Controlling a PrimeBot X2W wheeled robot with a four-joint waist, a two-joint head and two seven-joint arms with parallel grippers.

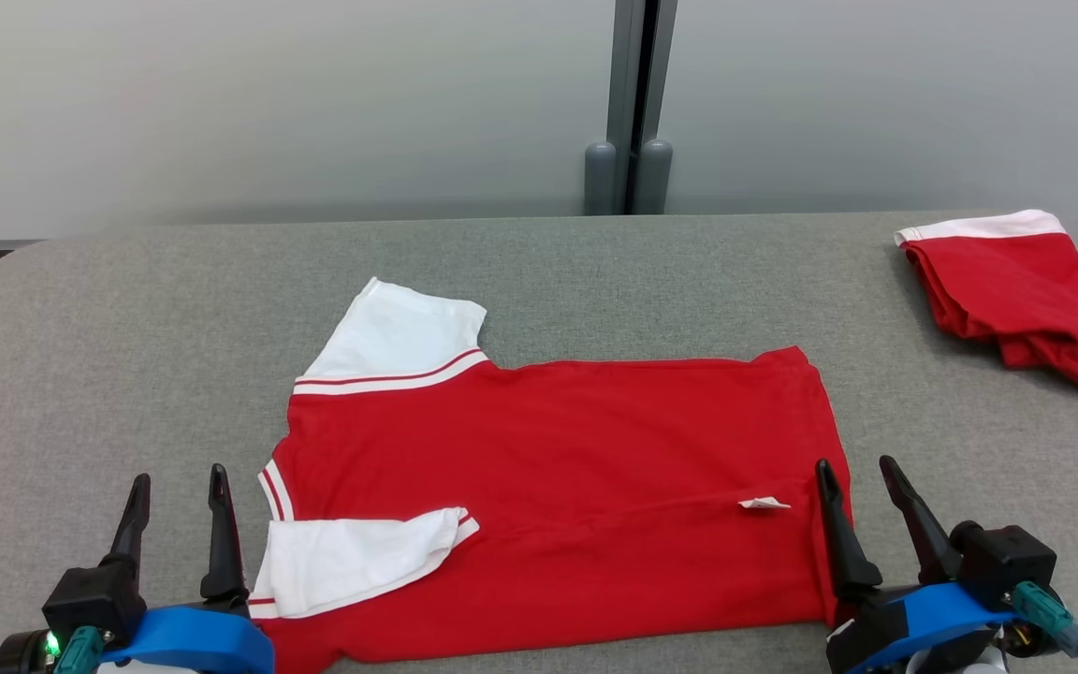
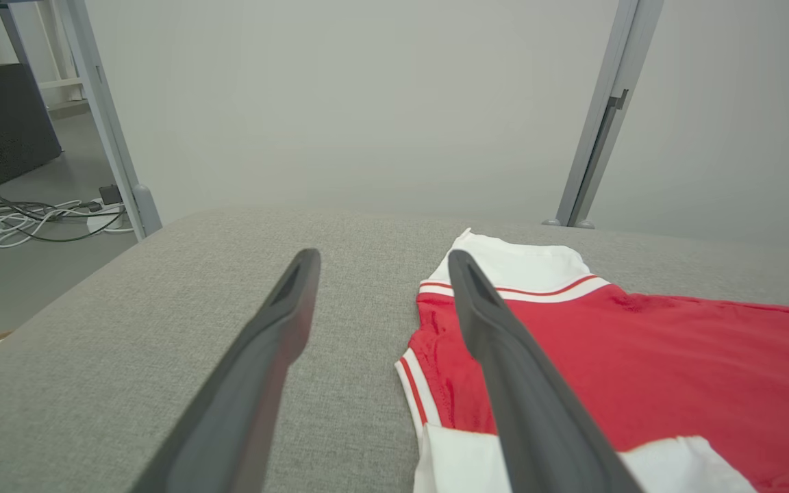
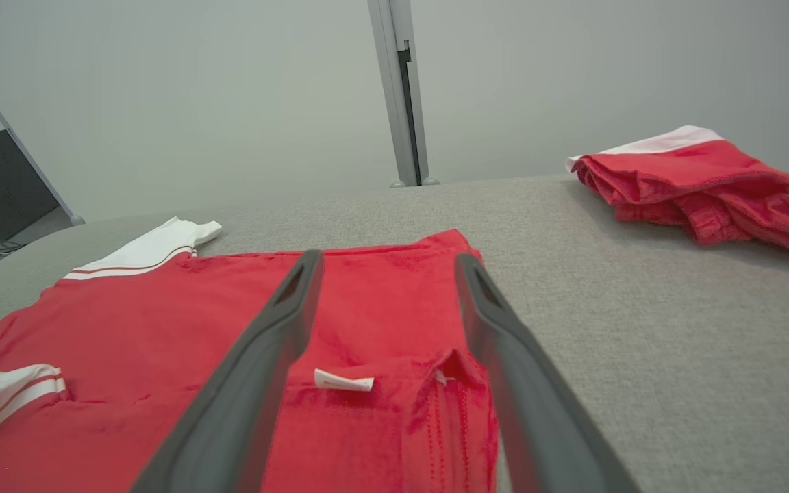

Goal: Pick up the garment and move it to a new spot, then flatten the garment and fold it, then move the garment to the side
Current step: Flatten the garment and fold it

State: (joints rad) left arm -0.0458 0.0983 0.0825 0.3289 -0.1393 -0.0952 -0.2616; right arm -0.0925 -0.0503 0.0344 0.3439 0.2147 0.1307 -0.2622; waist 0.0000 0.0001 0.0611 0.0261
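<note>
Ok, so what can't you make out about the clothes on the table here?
Red shirt: near left corner, head view, cut by the bottom edge beside the left hand.
White tag: print too small to read.
Bunched red garment: its kind; folds hide it, and the right wrist view's edge cuts it off.

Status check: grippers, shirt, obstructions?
Left gripper and right gripper open, empty. Red white-sleeved shirt spread flat, near sleeve folded in. Bunched red garment far right, apart.
</note>
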